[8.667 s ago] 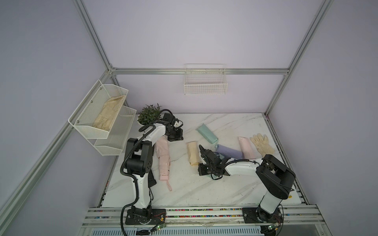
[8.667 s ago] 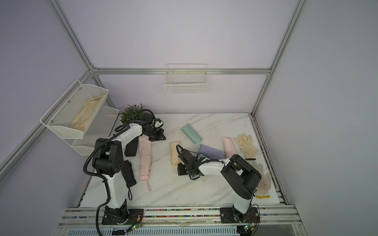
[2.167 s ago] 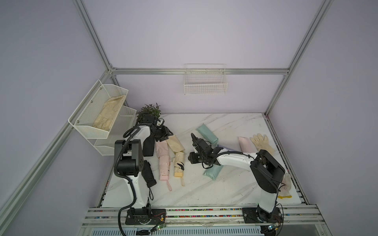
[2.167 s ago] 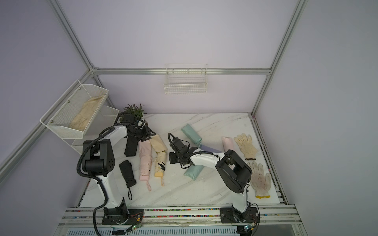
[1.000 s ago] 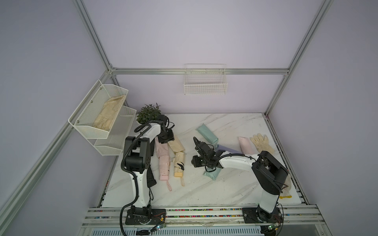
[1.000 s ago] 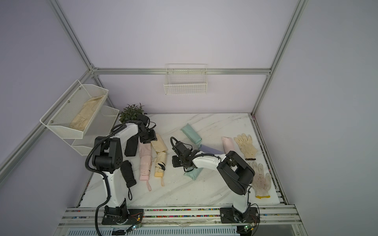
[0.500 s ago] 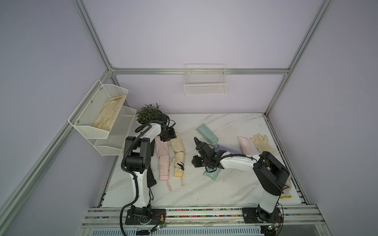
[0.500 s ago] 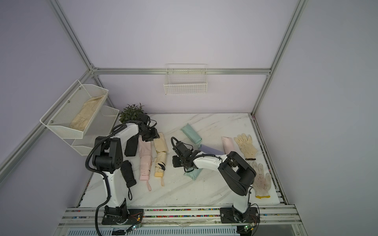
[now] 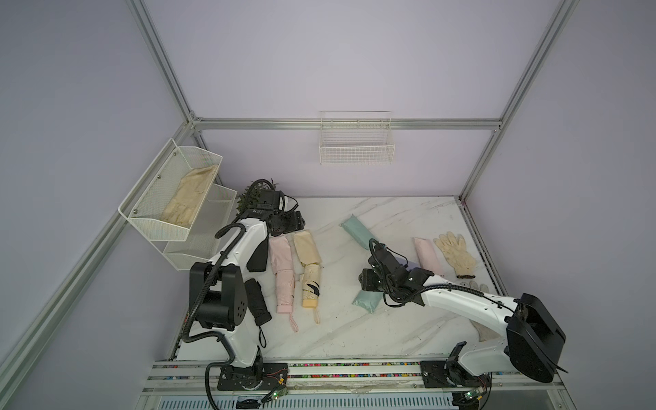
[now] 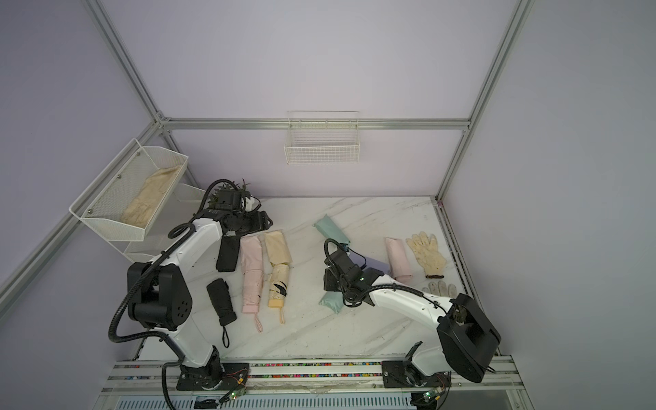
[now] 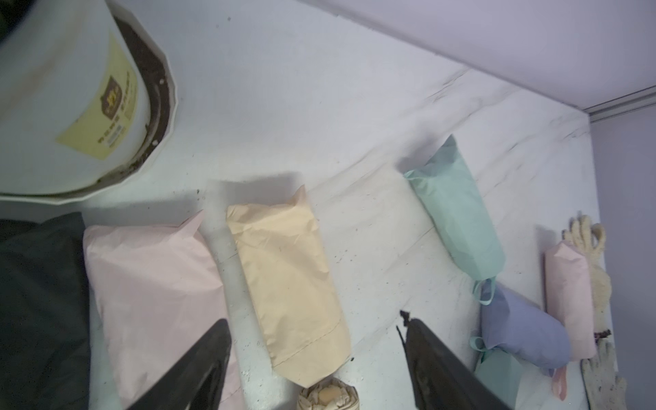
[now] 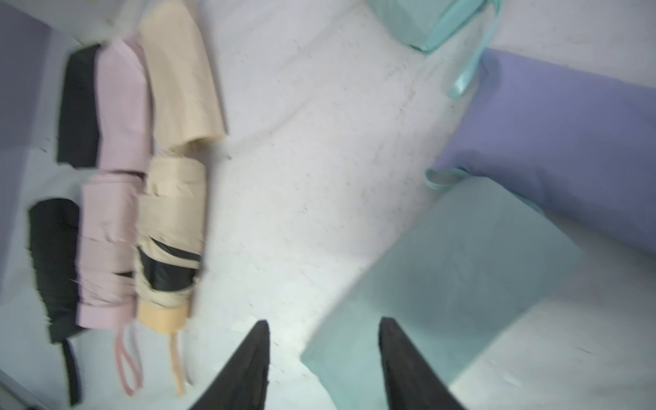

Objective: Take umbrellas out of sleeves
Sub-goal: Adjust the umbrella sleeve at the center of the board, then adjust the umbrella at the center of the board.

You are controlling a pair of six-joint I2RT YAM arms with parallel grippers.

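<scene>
Your left arm stretches toward the back, left gripper [image 11: 314,319] spread empty above the flat yellow fabric sleeve [image 11: 287,280]. Your right gripper [image 12: 323,319], low mid-table, gapes empty beside the flat mint-green fabric sleeve [image 12: 451,269].

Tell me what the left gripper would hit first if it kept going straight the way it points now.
Most likely the yellow sleeve: in the left wrist view it lies right between the open fingers of the left gripper. How far off it is, I cannot tell.
</scene>
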